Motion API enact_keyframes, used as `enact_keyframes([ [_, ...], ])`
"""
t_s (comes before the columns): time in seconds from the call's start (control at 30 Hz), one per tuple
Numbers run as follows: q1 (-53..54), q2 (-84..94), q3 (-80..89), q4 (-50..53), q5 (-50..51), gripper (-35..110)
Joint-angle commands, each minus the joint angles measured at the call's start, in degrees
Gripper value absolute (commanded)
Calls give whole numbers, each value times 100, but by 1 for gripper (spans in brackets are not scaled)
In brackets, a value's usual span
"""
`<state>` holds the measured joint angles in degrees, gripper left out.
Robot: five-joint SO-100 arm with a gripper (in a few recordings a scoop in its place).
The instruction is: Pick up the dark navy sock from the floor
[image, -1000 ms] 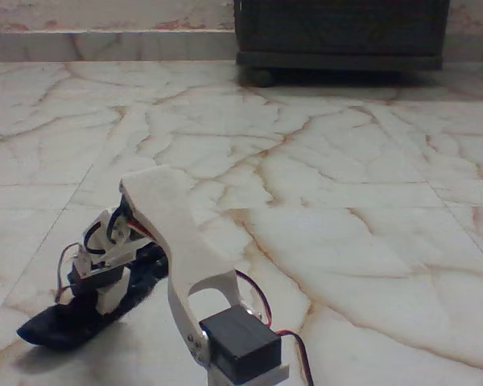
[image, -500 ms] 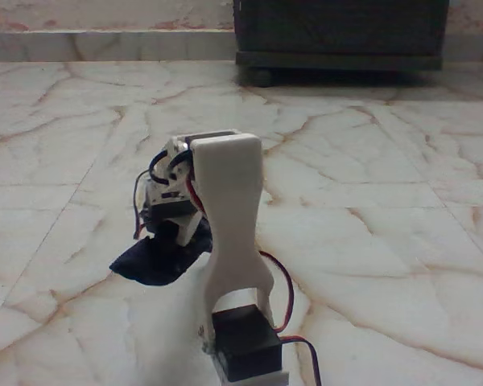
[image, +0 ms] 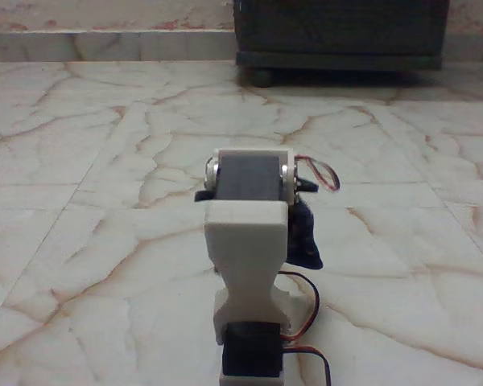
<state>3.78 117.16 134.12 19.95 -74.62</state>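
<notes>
The dark navy sock [image: 307, 236] hangs limp just right of my arm's white link [image: 248, 249], off the cream marble floor [image: 97, 153] in the fixed view. The arm faces away from the camera. Its black servo [image: 248, 177] and white link hide my gripper and its fingers. The sock's top end disappears behind the servo, where red wires [image: 325, 172] loop out. A small dark bit [image: 201, 195] also pokes out on the arm's left side. By how the sock dangles, the gripper is shut on it.
A dark cabinet [image: 342, 32] on round feet stands at the back, right of centre. A low marble step [image: 105, 44] runs along the back wall. Veined floor slabs spread out to the left and right of the arm.
The arm has swung from the lower left to face straight back. The sock left the floor at the left and now hangs to the right of the arm.
</notes>
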Motion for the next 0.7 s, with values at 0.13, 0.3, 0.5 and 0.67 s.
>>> enact_keyframes([
  [0.13, 123, 1635, 1134, -791, -123, 0],
  [0.3, 132, 1986, 2057, -1679, -281, 0],
  [0.5, 237, 2259, 3217, -3384, -677, 0],
  [0.67, 211, 2303, 3938, -4790, -694, 0],
])
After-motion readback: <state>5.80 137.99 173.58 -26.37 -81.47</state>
